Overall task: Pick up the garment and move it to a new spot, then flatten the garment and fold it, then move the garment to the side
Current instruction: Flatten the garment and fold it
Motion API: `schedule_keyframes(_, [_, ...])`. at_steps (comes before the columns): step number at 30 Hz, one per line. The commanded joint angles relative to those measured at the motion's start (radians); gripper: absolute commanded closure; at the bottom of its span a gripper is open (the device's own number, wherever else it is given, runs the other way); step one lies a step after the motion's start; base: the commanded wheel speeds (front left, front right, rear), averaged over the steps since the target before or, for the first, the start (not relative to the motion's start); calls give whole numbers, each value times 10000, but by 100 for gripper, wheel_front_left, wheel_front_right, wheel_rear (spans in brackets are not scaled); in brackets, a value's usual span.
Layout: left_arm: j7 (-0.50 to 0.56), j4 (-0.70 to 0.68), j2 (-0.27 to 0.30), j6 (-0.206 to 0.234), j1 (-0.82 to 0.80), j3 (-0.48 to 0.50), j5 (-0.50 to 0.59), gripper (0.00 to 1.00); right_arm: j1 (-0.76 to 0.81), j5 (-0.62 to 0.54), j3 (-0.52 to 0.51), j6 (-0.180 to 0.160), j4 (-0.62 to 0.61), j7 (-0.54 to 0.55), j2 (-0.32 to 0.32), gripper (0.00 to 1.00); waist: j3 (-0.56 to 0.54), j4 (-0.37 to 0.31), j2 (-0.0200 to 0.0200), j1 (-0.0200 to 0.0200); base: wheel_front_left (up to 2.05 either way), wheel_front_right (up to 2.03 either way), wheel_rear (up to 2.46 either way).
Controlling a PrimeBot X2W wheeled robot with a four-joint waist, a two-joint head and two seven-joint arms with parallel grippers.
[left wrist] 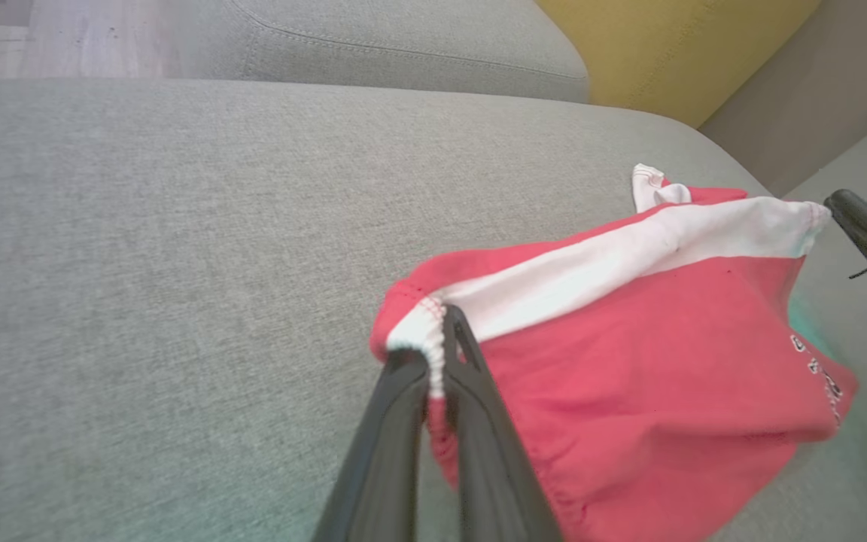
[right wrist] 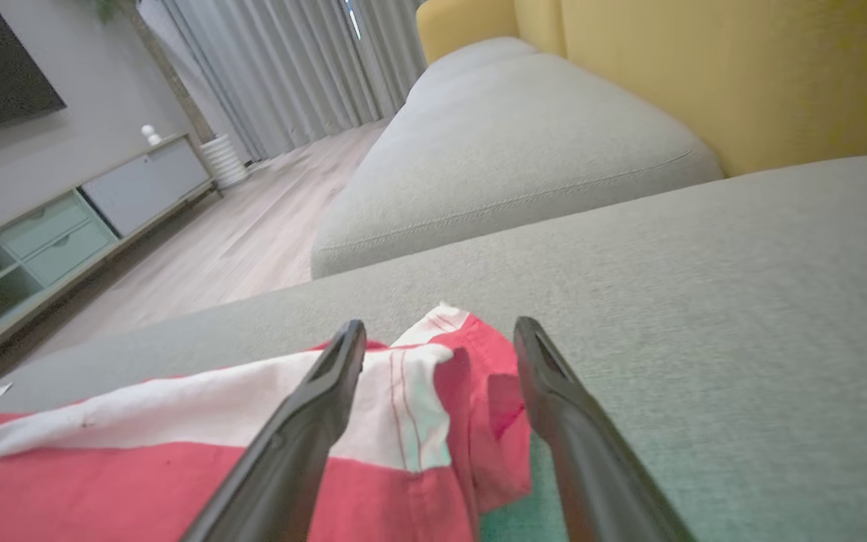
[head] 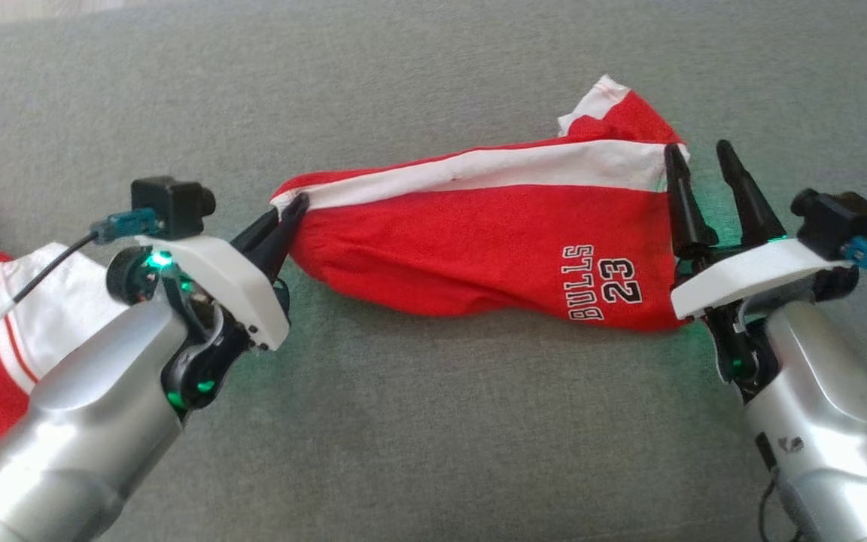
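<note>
My left gripper (head: 290, 207) was clenched on a white-banded corner of the red garment (head: 479, 241), with the cloth bunched between its fingertips. My right gripper (head: 701, 149) was spread wide and clamped nothing, its inner finger against the garment's other end. Between the two sets of jaws the garment stretched across the grey sofa seat (head: 433, 436), with a white band along its far edge and "BULLS 23" printed close to the right jaws. Well outside the left jaws lay a second red-and-white garment (head: 4, 324), and far beyond the right jaws rose a yellow backrest (right wrist: 704, 68).
</note>
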Motion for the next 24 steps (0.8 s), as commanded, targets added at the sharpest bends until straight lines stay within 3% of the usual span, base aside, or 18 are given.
schedule_keyframes(1, [-145,-74,190,-72,-515,327,127,100,-177,159,419,75,-40,-115,-262,0,84,127,0,-2,0,0,0])
schedule_keyframes(7, [-258,242,-13,-234,-654,232,179,100,-575,269,1347,75,499,-223,-547,1,133,280,0,-2,0,0,0])
schedule_keyframes(8, [-275,277,-31,-256,-664,220,180,100,-624,268,1354,75,463,-229,-550,11,134,288,0,-2,0,0,0])
schedule_keyframes(9, [-295,307,-48,-274,-674,209,183,100,-643,276,1277,75,387,-231,-538,29,134,295,0,-2,0,0,0])
schedule_keyframes(10, [-311,333,-65,-291,-681,197,184,100,-636,253,1211,75,319,-233,-530,55,133,301,0,-2,0,0,0])
schedule_keyframes(11, [-322,356,-78,-306,-686,184,185,100,-621,193,1154,75,235,-234,-526,65,130,303,0,-2,0,0,0])
schedule_keyframes(13, [-336,397,-93,-335,-693,159,180,100,-564,22,1035,75,52,-235,-511,100,122,306,0,-2,0,0,0])
schedule_keyframes(19, [-497,481,-94,-393,-708,144,202,100,-407,-227,916,75,-278,-237,-479,100,38,252,0,-2,0,0,0])
schedule_keyframes(24, [-1153,295,-45,-441,-1300,396,517,100,-693,-511,-177,75,-1252,-238,-532,100,85,87,0,-2,0,0,0])
